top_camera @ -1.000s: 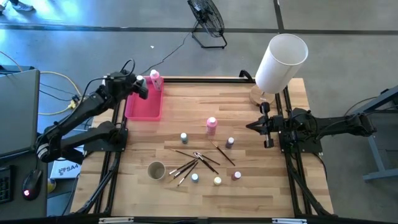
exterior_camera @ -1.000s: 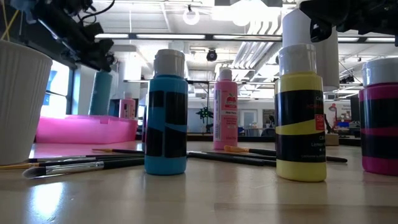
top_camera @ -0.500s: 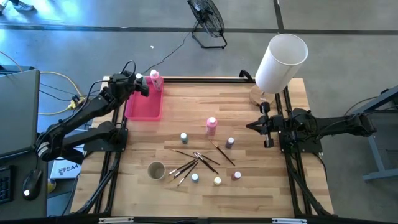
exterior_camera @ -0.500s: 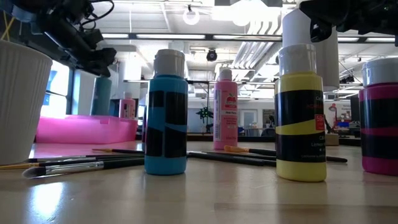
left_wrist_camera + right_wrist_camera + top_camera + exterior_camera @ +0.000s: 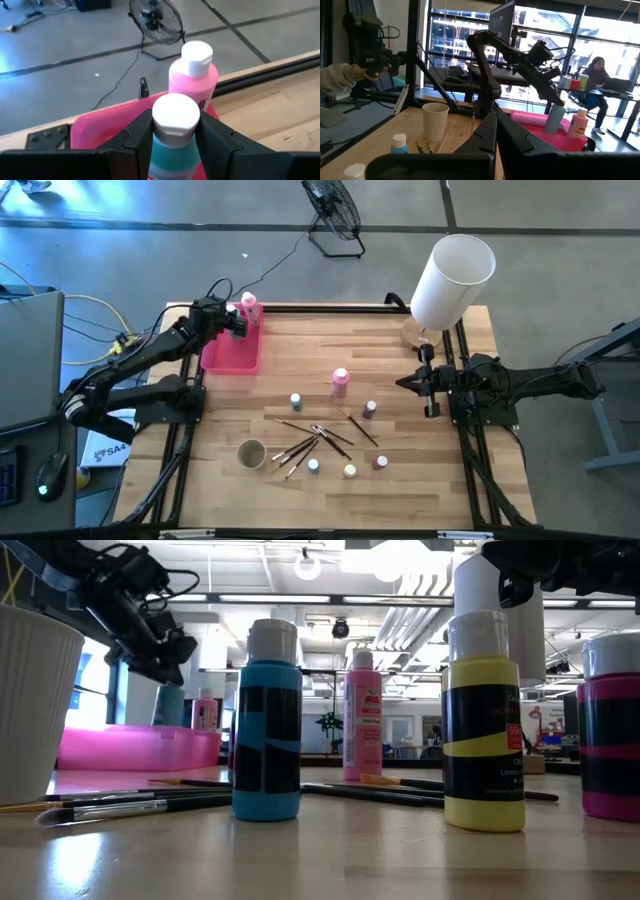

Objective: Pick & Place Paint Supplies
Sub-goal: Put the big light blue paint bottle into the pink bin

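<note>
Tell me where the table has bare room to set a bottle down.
Bare wood lies along the table's near edge below the paper cup, and at the far middle between the pink tray and the white cylinder. Crowded: the centre, with brushes and small paint pots.

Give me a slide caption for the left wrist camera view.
Left pincer grips a teal squeeze bottle over the pink tray, beside a pink bottle.

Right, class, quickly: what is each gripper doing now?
Left gripper: shut on the teal squeeze bottle with white cap, over the pink tray.
Right gripper: shut, empty.
</note>
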Motion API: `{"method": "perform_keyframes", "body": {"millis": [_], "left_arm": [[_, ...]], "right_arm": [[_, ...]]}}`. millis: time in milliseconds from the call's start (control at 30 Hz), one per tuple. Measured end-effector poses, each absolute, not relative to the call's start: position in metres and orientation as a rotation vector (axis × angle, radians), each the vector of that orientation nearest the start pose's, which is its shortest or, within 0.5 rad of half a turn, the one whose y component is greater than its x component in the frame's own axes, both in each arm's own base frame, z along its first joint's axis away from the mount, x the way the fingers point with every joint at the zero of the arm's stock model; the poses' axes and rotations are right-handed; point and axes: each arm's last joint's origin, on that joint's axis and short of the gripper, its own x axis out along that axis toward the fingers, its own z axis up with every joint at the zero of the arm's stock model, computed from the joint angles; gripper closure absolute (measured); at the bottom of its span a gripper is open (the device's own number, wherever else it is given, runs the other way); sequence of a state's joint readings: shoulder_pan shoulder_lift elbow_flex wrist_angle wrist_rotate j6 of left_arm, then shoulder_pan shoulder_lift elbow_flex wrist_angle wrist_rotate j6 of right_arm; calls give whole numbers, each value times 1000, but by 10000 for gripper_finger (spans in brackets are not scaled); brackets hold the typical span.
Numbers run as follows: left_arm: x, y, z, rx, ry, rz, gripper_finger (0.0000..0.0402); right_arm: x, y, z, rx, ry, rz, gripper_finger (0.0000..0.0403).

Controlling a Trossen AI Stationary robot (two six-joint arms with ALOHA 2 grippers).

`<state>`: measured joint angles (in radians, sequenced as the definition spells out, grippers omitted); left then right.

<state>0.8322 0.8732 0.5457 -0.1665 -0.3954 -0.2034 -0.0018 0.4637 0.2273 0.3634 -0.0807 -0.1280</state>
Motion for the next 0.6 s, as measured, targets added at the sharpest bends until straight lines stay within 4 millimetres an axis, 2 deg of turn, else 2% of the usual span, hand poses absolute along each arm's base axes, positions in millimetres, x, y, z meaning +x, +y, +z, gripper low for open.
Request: {"method": "perform_keyframes", "body": {"millis": [200,600], "left_arm": [[120,148,233,-316,406,1257,277],[124,149,239,-333,324,1186,277]], "right_arm": [[132,2,235,-133,-132,70,400],[132,2,235,-133,-131,70,400]]}}
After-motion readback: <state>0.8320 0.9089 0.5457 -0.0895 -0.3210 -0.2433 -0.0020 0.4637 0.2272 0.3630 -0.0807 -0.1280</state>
